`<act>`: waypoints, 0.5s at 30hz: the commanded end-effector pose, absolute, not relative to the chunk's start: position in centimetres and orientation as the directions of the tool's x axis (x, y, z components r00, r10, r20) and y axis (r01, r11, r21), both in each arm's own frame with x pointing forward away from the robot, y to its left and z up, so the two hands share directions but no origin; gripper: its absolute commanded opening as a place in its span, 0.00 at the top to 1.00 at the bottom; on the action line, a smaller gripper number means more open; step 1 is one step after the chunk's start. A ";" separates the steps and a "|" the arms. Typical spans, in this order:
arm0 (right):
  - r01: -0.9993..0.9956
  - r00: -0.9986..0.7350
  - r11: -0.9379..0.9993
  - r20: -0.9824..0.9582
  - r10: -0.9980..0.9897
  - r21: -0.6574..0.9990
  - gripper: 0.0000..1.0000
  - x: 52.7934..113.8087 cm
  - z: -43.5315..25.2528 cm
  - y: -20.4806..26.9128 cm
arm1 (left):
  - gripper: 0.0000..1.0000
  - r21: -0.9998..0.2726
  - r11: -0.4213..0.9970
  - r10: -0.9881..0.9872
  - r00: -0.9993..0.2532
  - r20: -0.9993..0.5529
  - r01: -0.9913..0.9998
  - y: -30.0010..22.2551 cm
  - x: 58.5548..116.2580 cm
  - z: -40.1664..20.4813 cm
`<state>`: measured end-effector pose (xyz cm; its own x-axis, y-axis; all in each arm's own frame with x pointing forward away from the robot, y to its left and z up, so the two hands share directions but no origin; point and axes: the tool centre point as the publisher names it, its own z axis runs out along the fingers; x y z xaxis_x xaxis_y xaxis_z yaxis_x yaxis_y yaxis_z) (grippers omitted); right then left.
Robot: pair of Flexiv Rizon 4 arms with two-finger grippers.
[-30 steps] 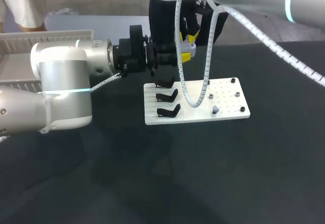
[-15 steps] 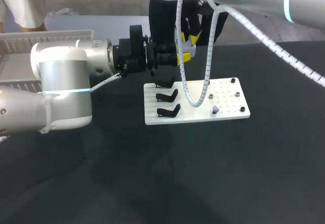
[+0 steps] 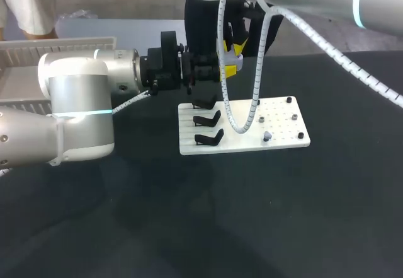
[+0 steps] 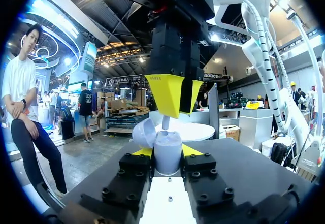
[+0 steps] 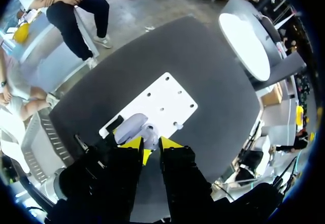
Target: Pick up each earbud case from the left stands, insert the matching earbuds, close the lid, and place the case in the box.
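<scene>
Left gripper (image 4: 167, 152) is clenched on the open earbud case (image 4: 167, 141), held in the air near the far left corner of the white board (image 3: 280, 127). The lid (image 4: 144, 132) is swung aside. Right gripper (image 5: 151, 144) stands directly above the case, pinching an earbud (image 4: 165, 123) whose lower end is at the case's opening. Three black stands (image 3: 208, 120) sit on the board's left side. The box (image 3: 38, 51) lies well apart, far left.

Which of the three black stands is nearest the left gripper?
The far stand, at the back edge of the board, just under the left gripper; the other two sit closer to the camera.
</scene>
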<state>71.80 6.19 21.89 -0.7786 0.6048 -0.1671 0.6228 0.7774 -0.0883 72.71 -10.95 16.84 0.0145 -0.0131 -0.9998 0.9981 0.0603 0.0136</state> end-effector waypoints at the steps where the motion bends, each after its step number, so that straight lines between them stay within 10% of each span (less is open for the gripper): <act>1: 0.623 -0.779 0.777 -0.166 0.605 -0.089 1.00 71.9 21.8 6.3 | 1.00 0.017 0.068 -0.016 0.018 -1.000 0.998 -11.0 72.5 16.8; 15: 0.632 -0.771 0.771 -0.154 0.618 -0.075 1.00 72.0 21.4 6.1 | 1.00 0.017 0.068 -0.016 0.018 -1.000 0.998 -11.0 72.5 16.8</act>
